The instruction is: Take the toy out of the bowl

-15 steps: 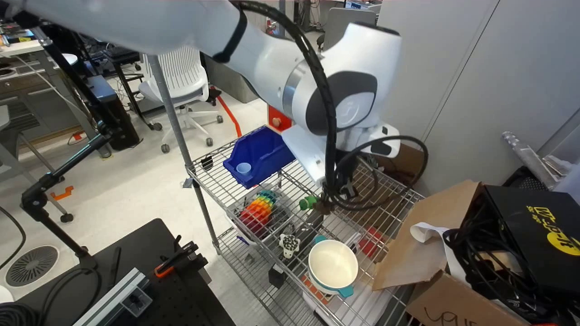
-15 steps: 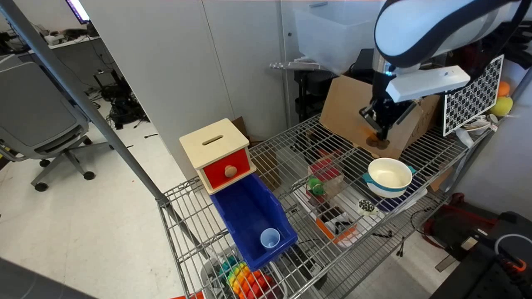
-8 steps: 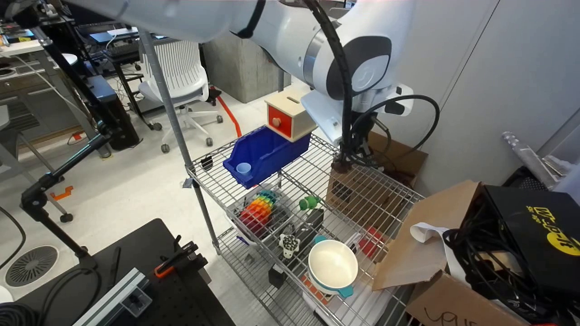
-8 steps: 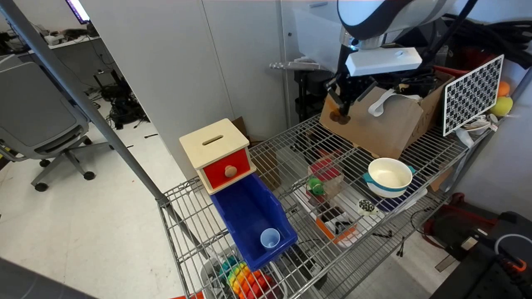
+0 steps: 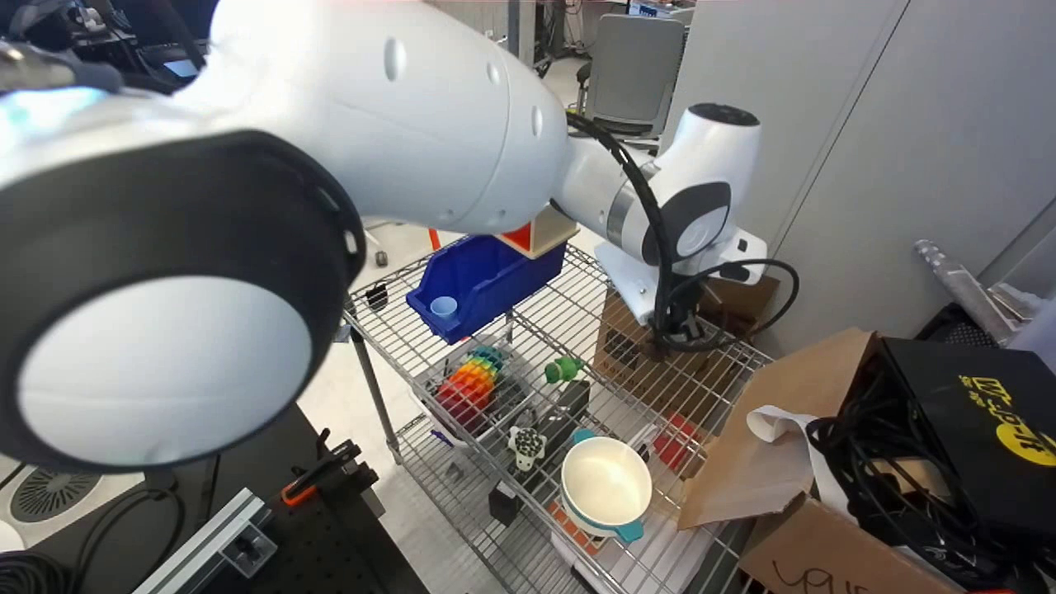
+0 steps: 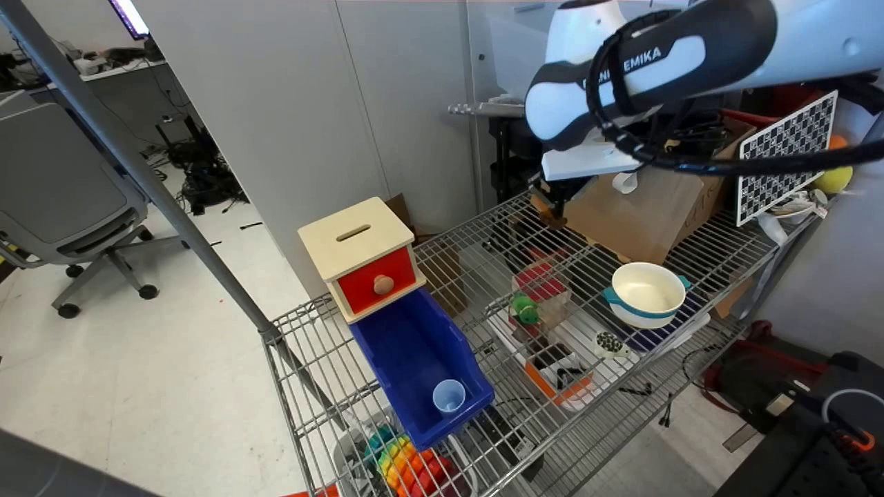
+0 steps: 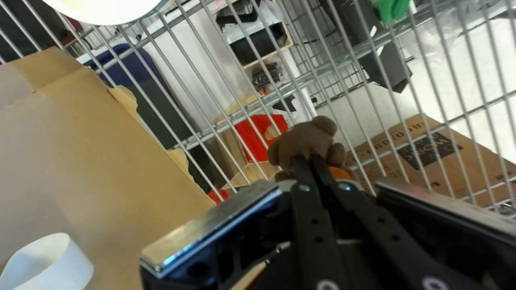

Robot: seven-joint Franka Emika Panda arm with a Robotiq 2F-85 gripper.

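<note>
The toy (image 7: 304, 139) is a small brown lump with rounded knobs and a bit of orange. My gripper (image 7: 308, 158) is shut on it in the wrist view. In both exterior views the gripper (image 5: 672, 330) (image 6: 552, 197) holds the toy (image 5: 656, 351) (image 6: 552, 221) low over the wire shelf's far side, beside the cardboard box. I cannot tell whether the toy touches the wires. The bowl (image 5: 606, 483) (image 6: 647, 290), cream inside with teal handles, stands upright on the shelf, apart from the gripper, with nothing inside. Its edge shows top left in the wrist view (image 7: 109, 10).
The wire shelf (image 6: 293, 417) carries a blue bin (image 6: 404, 345) with a light-blue cup (image 6: 449, 397). A wooden box with a red drawer (image 6: 359, 255) stands at the bin's far end. An open cardboard box (image 6: 635, 214) and a checkered board (image 6: 787, 159) stand near the bowl.
My gripper has moved away from the bowl with the toy, toward the shelf's far side, then a little lower. The arm's elbow has swung into the foreground. The bowl has not moved.
</note>
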